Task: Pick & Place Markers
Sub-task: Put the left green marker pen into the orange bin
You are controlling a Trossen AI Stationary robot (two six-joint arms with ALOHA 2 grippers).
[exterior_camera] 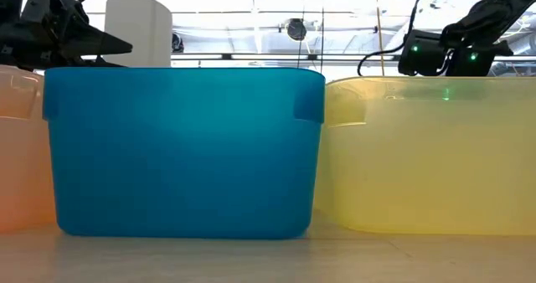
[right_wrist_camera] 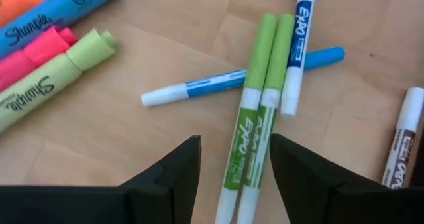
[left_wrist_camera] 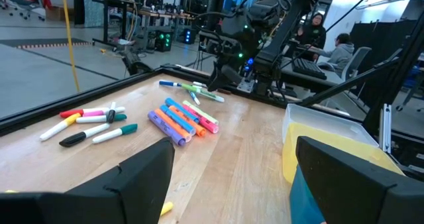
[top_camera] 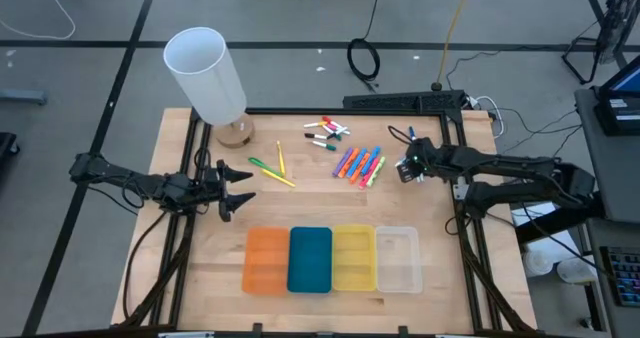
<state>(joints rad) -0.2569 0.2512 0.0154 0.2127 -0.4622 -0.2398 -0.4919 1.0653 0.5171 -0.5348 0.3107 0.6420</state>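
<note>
Two green Expo markers (right_wrist_camera: 258,118) lie side by side on the table, touching a dark blue-capped one and crossing a light blue one (right_wrist_camera: 225,83). My right gripper (right_wrist_camera: 235,144) is open above them, one finger on each side of the green pair, at the table's right-hand side (top_camera: 405,158). Bright highlighters (top_camera: 360,165) lie in a row left of it. A cluster of white markers (top_camera: 325,130) and three thin pens (top_camera: 270,166) lie farther left. My left gripper (top_camera: 235,183) is open and hovers left of the pens.
Four trays sit side by side at the near edge: orange (top_camera: 266,260), blue (top_camera: 310,259), yellow (top_camera: 353,258) and clear (top_camera: 397,259). A tall white cylinder (top_camera: 205,75) on a wooden base stands at the far left corner. People sit at desks beyond the table.
</note>
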